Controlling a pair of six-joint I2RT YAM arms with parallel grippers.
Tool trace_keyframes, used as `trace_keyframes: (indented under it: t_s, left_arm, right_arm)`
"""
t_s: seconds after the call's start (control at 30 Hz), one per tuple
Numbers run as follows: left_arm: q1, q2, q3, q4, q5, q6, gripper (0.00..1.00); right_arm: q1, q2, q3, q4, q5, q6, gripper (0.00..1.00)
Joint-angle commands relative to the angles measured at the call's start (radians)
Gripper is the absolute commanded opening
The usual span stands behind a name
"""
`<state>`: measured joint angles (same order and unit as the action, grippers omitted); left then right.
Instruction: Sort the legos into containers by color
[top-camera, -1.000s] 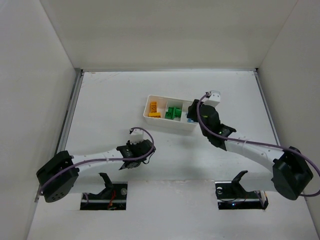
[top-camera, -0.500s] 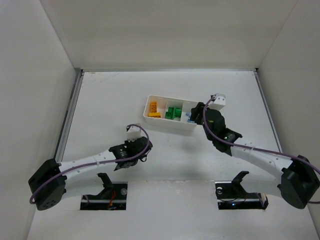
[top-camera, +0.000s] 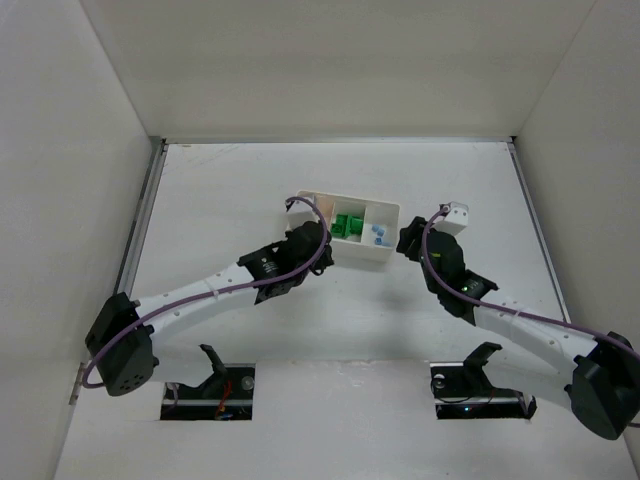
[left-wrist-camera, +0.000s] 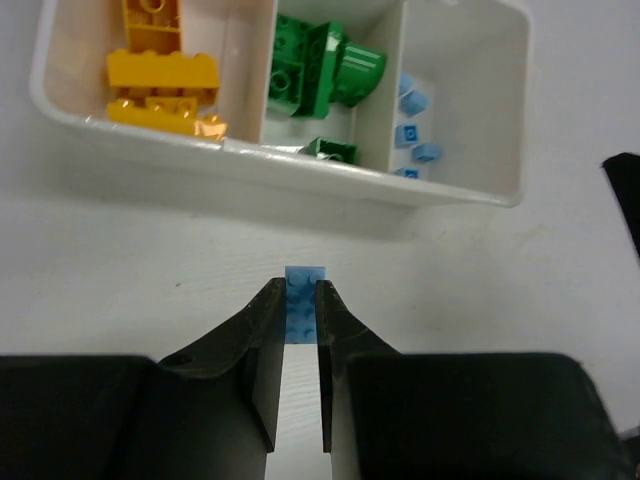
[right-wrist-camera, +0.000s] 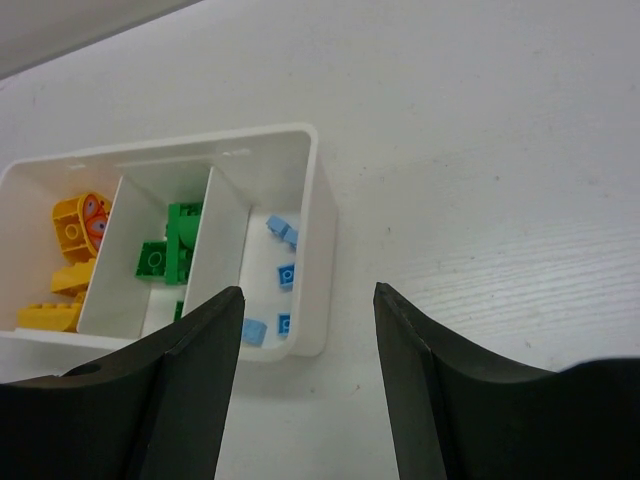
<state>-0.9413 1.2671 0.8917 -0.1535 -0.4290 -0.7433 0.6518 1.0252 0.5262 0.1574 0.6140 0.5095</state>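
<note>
From their bases at the near edge of the table (top-camera: 220, 190), both arms reach forward toward the middle. The left gripper (left-wrist-camera: 297, 300) has its jaws pinched tight on a single small light-blue brick (left-wrist-camera: 305, 277), whose studded top pokes out just past the fingertips. From the left wrist view the brick sits just short of the near wall of the white tray (left-wrist-camera: 300, 165), roughly in line with the middle compartment; it is lifted clear of the table. In the overhead view the left wrist hides the tray's left end. The right gripper (right-wrist-camera: 307, 298) sits off the tray's right end, jaws about half spread with nothing between them, its camera looking across the tray's width. Beyond the grippers, the tray lies slightly askew on the table, well short of the back wall. Its three compartments are already filled by colour: yellow-orange bricks (left-wrist-camera: 160, 85) in the left one, green bricks (left-wrist-camera: 315, 70) piled in the middle one, and several tiny light-blue bricks (left-wrist-camera: 412, 130) scattered in the right one, nearest the right gripper.
</note>
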Motion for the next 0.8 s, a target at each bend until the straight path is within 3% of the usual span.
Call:
trace_keyframes:
  t_s: [0.0, 0.3, 0.53, 0.77]
  left_arm:
    - [-0.003, 0.043, 0.108, 0.064, 0.013, 0.065, 0.11]
    - [0.023, 0.372, 0.443, 0.121, 0.084, 0.157, 0.12]
    - [0.034, 0.595, 0.616, 0.126, 0.113, 0.168, 0.15]
    - [0.049, 0.595, 0.636, 0.135, 0.118, 0.182, 0.49]
  right_arm:
    - [-0.021, -0.020, -0.002, 0.025, 0.007, 0.023, 0.61]
    - [-0.054, -0.080, -0.035, 0.014, 0.001, 0.053, 0.61]
    - [-0.065, -0.132, -0.055, 0.010, 0.001, 0.066, 0.60]
    - [-0.063, -0.128, -0.054, 0.005, 0.000, 0.070, 0.60]
